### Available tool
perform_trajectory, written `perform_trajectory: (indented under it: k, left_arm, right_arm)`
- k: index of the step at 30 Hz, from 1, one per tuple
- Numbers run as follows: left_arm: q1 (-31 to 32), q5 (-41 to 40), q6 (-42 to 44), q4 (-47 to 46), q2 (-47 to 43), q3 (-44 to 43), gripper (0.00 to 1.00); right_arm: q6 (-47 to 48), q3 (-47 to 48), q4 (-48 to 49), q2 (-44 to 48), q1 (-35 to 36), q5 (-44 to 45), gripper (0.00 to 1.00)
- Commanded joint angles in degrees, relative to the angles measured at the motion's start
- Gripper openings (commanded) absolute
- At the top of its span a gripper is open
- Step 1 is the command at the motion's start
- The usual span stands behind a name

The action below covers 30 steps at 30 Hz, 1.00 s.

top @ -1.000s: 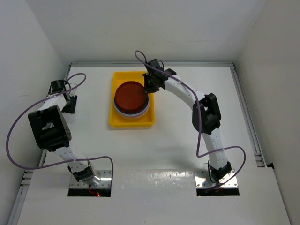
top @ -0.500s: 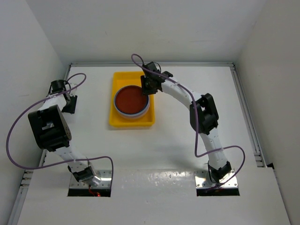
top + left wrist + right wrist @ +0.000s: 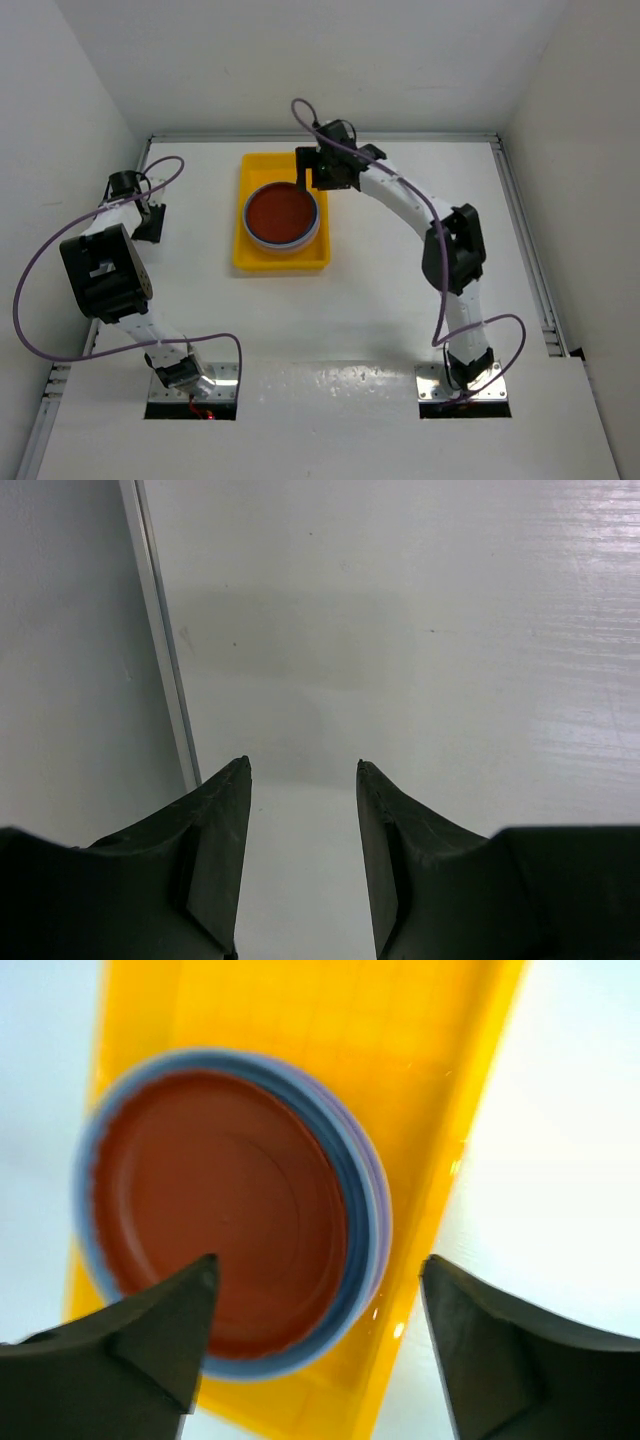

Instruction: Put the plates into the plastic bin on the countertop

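Observation:
The yellow plastic bin [image 3: 262,258] lies on the white countertop [image 3: 380,290] at the back centre. Inside it sits a stack of plates, a dark red plate [image 3: 282,213] on top, with light blue and lavender rims showing under it. In the right wrist view the dark red plate [image 3: 215,1220] rests flat on a light blue plate [image 3: 352,1190] in the plastic bin [image 3: 430,1070]. My right gripper [image 3: 308,178] hovers open over the stack's far right edge, holding nothing [image 3: 318,1265]. My left gripper [image 3: 149,226] stays open and empty by the left wall [image 3: 302,763].
A metal rail [image 3: 160,630] runs along the foot of the left wall, just left of my left gripper. White walls enclose the countertop on the left, back and right. The purple cable [image 3: 40,290] loops beside the left arm.
My right gripper went from shut on the dark red plate to open. The plate dropped flat onto the stack in the bin, and the gripper rose slightly. The left arm stayed still.

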<state>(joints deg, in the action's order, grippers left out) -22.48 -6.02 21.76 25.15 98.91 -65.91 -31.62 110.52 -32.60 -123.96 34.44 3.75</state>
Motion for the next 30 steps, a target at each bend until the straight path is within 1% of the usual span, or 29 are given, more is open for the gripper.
perform_trajectory:
  k: [1, 2, 4, 5, 6, 7, 8, 9, 10, 11, 12, 14, 15, 16, 17, 19, 22, 25, 30]
  left_arm:
    - [0.4, 2.1, -0.7, 0.2, -0.7, -1.2, 0.49]
    - [0.4, 2.2, -0.7, 0.2, -1.2, -1.2, 0.49]
    - [0.4, 2.7, -0.7, 0.2, -1.2, -1.2, 0.49]
    - [0.4, 2.7, -0.7, 0.2, -1.2, -1.2, 0.49]
    - [0.4, 2.7, -0.7, 0.2, -1.2, -1.2, 0.49]
    - [0.4, 3.3, -0.7, 0.7, -1.2, -1.2, 0.49]
    - [0.9, 3.3, -1.2, 0.7, -1.2, -1.2, 0.49]
    - [0.9, 3.9, -1.2, 0.7, -1.2, -1.8, 0.49]
    - [0.9, 3.9, -1.2, 0.7, -1.2, -1.8, 0.49]
    - [0.9, 3.9, -1.2, 1.2, -1.2, -1.8, 0.49]
    - [0.9, 4.4, -1.7, 1.2, -1.2, -1.8, 0.49]
    - [1.5, 4.4, -1.7, 1.2, -1.2, -1.8, 0.49]
    - [1.5, 4.4, -1.7, 1.7, -1.2, -2.3, 0.49]
    - [1.5, 5.0, -1.7, 1.7, -1.2, -2.8, 0.49]
    - [2.1, 5.0, -1.7, 1.7, -1.2, -2.8, 0.49]
    - [2.8, 5.5, -2.2, 2.9, 0.0, -4.3, 0.49]
    - [4.1, 5.5, -2.8, 3.5, 0.5, -6.0, 0.49]
    - [5.5, 5.5, -2.8, 4.6, 1.1, -7.2, 0.49]
    - [6.0, 5.5, -2.8, 5.2, 1.1, -7.7, 0.49]
  right_arm:
    - [-1.3, -1.1, 5.3, 13.1, -3.5, -1.1, 0.88]
    - [-1.3, -4.0, 7.1, 14.6, -4.1, -1.5, 1.00]
    - [-1.4, -6.6, 8.2, 20.3, -7.1, -2.3, 1.00]
    - [-1.9, -12.5, 9.8, 24.1, -10.5, -3.3, 1.00]
    - [-2.1, -14.6, 10.2, 25.0, -10.5, -3.5, 1.00]
    - [-2.4, -18.6, 10.0, 26.0, -13.2, -3.6, 1.00]
    - [-3.6, -21.9, 7.1, 26.5, -16.6, -3.5, 1.00]
    - [-3.8, -23.6, 5.0, 27.6, -18.5, -3.6, 1.00]
    - [-4.2, -24.0, 0.3, 27.9, -24.0, -3.5, 1.00]
    - [-5.1, -24.6, -2.2, 28.0, -25.7, -2.5, 1.00]
    - [-5.6, -27.8, -6.6, 28.8, -27.5, -0.7, 1.00]
    - [-6.2, -30.7, -7.9, 29.5, -33.6, 0.6, 1.00]
    - [-6.1, -35.9, -7.8, 31.0, -33.9, 2.5, 1.00]
    - [-6.6, -37.4, -8.0, 31.5, -37.2, 3.1, 1.00]
    - [-7.0, -39.8, -7.7, 32.5, -38.6, 3.6, 1.00]
    - [-7.4, -42.9, -6.9, 34.4, -39.7, 3.1, 1.00]
    - [-6.6, -47.4, -3.8, 36.6, -39.3, 2.8, 1.00]
    - [-6.3, -47.8, -1.9, 37.1, -38.9, 1.4, 1.00]
    - [-6.4, -45.6, -2.4, 35.8, -38.7, 1.3, 1.00]
